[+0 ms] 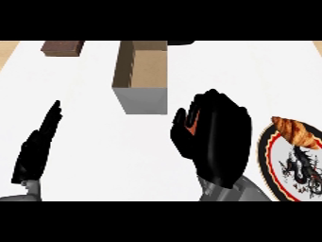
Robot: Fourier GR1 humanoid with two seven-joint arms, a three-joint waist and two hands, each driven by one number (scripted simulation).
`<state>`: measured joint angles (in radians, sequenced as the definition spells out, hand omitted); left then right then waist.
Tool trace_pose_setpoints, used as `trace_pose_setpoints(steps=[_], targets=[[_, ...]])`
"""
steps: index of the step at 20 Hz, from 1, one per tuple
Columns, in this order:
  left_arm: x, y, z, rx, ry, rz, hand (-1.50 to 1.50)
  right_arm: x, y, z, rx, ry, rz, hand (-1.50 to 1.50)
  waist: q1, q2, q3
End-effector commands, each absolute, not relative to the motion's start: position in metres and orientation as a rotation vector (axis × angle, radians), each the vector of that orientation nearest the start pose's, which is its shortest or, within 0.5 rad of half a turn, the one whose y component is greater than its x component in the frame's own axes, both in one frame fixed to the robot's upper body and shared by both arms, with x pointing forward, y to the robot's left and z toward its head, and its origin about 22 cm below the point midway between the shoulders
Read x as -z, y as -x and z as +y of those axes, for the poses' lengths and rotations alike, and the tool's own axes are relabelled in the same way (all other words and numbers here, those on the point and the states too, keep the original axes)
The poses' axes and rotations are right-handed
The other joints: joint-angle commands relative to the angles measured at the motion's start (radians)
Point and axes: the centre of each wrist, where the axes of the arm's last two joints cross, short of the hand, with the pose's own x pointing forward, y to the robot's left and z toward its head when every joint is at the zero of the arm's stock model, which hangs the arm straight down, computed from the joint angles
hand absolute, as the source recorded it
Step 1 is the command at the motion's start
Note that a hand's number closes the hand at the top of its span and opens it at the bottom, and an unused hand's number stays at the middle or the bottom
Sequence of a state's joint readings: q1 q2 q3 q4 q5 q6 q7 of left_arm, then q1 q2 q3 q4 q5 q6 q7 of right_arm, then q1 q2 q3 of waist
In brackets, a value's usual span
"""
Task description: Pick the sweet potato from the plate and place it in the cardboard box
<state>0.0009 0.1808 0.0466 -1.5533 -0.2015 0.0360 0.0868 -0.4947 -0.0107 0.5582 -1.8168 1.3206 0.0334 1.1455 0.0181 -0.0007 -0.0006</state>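
The robot's right hand point(212, 137), black with a grey forearm, is raised above the white counter top point(80, 123), between the open brown cardboard box point(141, 75) and the round plate point(299, 160). Its fingers are curled around an orange-brown object, of which only slivers show between the fingers and thumb; this appears to be the sweet potato point(194, 119). The hand sits just below and to the right of the box's grey front wall.

The plate has a black and red rim and a white centre bearing a dark dragon-like pattern. It lies at the right edge of the view, partly cut off. A golden-brown croissant point(297, 131) rests on its upper rim.

The left hand point(38, 146) is at the lower left, its fingers straight and together, pointing up, holding nothing, well apart from the box.

A dark brown rectangular block point(62, 48) lies at the far left of the counter, beside the box but separate from it.
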Motion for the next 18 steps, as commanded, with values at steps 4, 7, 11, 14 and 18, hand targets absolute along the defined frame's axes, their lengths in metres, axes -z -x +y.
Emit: trace_pose_setpoints(steps=[4,7,11,14,18], targets=[[-0.001,-0.238,0.273,0.209,-0.349,-1.437,0.0,-0.206,-0.276,-0.023,-0.391,1.163,-1.473,1.5,0.011,0.003,0.0],[-0.015,-0.232,0.284,0.242,-0.366,-1.466,0.0,-0.203,-0.297,-0.016,-0.376,1.175,-1.456,1.5,0.019,0.003,0.0],[-0.01,-0.245,0.267,0.234,-0.352,-1.477,0.0,-0.233,-0.334,-0.009,-0.359,1.178,-1.411,1.5,0.033,0.009,-0.001],[-0.003,-0.247,0.27,0.231,-0.343,-1.461,0.0,-0.229,-0.353,-0.006,-0.363,1.142,-1.389,1.5,0.029,0.011,-0.001],[-0.016,-0.248,0.279,0.249,-0.35,-1.479,0.0,-0.22,-0.39,-0.01,-0.383,1.142,-1.327,1.5,0.055,0.017,-0.001]])
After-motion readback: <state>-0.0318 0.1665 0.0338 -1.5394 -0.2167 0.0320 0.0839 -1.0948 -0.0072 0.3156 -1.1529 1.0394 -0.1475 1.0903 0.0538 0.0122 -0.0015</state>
